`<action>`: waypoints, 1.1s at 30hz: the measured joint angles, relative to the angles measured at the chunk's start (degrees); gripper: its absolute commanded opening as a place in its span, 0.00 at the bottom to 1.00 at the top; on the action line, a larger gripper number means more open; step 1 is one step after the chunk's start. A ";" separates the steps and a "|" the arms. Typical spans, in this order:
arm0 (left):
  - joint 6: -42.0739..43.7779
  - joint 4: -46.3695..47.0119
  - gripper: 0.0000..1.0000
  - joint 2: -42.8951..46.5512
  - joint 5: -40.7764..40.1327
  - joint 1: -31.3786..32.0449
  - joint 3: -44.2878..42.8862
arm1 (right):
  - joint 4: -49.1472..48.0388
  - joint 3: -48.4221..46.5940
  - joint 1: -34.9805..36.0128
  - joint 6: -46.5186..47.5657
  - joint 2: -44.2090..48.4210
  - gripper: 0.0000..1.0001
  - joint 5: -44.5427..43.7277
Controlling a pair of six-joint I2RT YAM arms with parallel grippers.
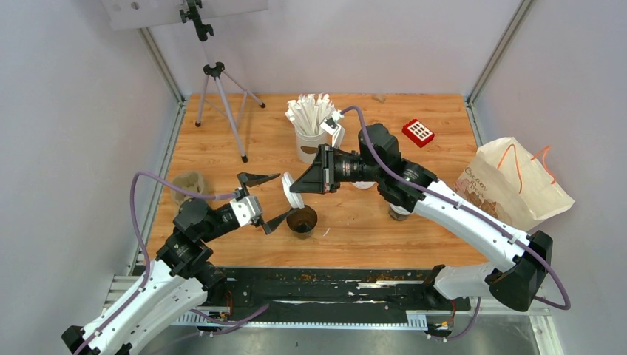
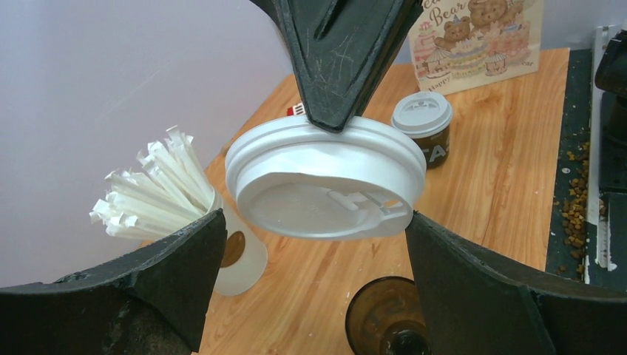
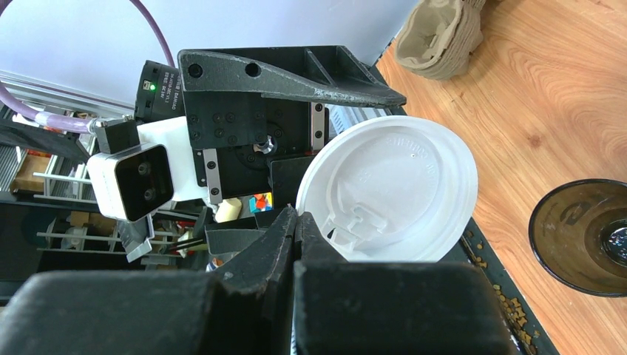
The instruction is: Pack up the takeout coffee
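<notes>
the white lid [image 2: 325, 188] hangs in the air, tilted, pinched at its rim by my right gripper [image 1: 297, 185], whose jaws are closed tight on it. the lid sits just above and left of the open brown cup [image 1: 302, 221], which stands upright near the front edge of the table [image 1: 355, 237]. my left gripper [image 1: 281, 195] is spread wide with one finger on each side of the lid, just beside its rim. i cannot tell whether either finger touches it.

the second cup, the lidded cup [image 2: 423, 126], stands upright further right. from above it is mostly hidden under my right forearm.

bare wood lies right of the open cup, up to that forearm. there is little table in front of the cup before the black strip [image 1: 333, 285], which is scattered with crumbs.

behind the lid is the cup of white sticks [image 1: 314, 122], near the right wrist. the pulp carrier [image 1: 188, 185] sits at the left edge, close to my left arm. the tripod [image 1: 218, 96] takes the back left corner, a red block [image 1: 418, 132] lies back right, and the paper bag [image 1: 514, 181] hangs over the right edge.
</notes>
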State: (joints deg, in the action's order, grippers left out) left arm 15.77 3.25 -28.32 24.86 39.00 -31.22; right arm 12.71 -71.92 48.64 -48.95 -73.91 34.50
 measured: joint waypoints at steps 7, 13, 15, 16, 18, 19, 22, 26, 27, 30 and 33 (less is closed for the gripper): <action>-0.24 0.98 0.94 -0.15 0.76 0.00 0.17 | -0.39 0.17 0.00 -0.35 0.00 0.00 0.00; -0.44 1.62 0.91 -0.42 2.25 0.00 0.17 | -0.79 0.74 0.00 -0.50 0.00 0.00 0.02; -0.42 1.73 0.89 -0.44 2.58 0.00 0.17 | -0.79 0.83 0.04 -0.50 0.00 0.00 0.02; -0.39 1.73 0.88 -0.46 2.75 0.00 0.17 | -0.79 0.83 0.04 -0.50 0.00 0.00 0.02; -0.39 1.73 0.86 -0.68 3.13 0.00 0.17 | -0.79 0.83 0.04 -0.50 0.00 0.00 0.02; -0.39 1.73 0.85 -0.81 3.15 0.00 0.17 | -0.76 0.85 0.04 -0.50 0.00 0.00 0.02; -0.42 1.64 0.83 -1.05 3.21 0.00 0.11 | -0.76 0.98 0.04 -0.48 0.00 0.01 -0.02; -0.48 0.04 0.83 -1.27 2.99 0.00 -0.33 | -0.72 1.42 0.04 -0.48 0.00 0.12 -0.33; -0.59 -0.98 0.83 -1.46 2.73 0.00 -0.79 | -0.63 1.49 0.04 -0.42 0.00 0.17 -0.55; -1.99 -5.05 0.82 -2.43 0.57 0.00 -2.95 | 0.11 1.51 0.02 0.17 0.00 0.35 -1.29; -4.44 -11.61 0.82 -4.39 -2.95 0.00 -7.45 | 2.51 1.49 -0.98 2.05 0.04 0.56 -2.49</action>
State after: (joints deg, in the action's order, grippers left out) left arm 11.33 -8.36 -32.71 21.91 39.00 -38.68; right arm 15.22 -70.43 47.66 -46.89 -73.87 32.01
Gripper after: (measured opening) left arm 0.828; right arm 0.389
